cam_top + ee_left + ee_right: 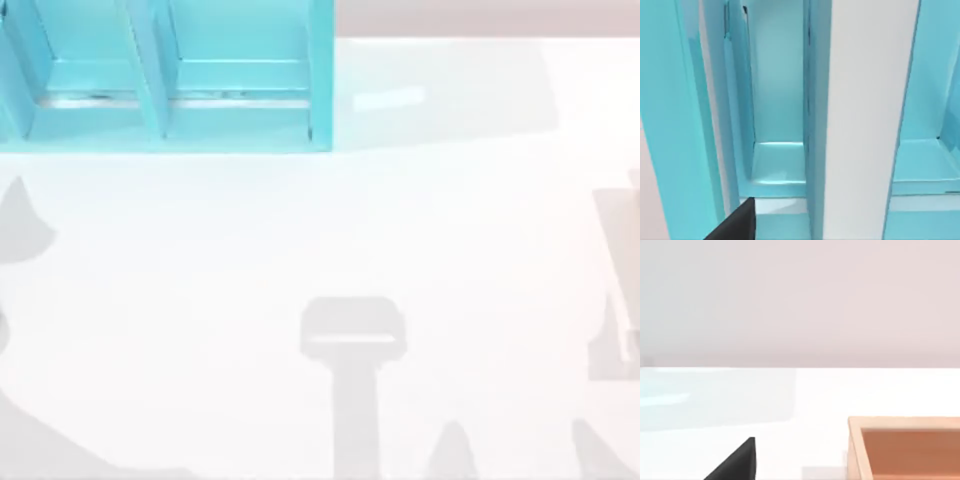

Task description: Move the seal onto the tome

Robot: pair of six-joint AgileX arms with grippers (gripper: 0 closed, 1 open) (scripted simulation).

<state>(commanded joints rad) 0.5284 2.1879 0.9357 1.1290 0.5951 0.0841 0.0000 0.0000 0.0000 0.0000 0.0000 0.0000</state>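
From above, a large teal shelf unit with compartments [170, 75] stood at the white table's [300, 240] far left. The left wrist view looked into its compartments, one black fingertip [735, 224] showing; grip unclear. The right wrist view caught a black fingertip [737, 462] near an open wooden box [905, 447].

Teal, white and pale wood

The shelf unit [160, 75] at ten o'clock is plain teal with paler blue panels; the table [450, 250] is white with grey shadows; the tray [905, 447] is light wood with an orange-brown inside.
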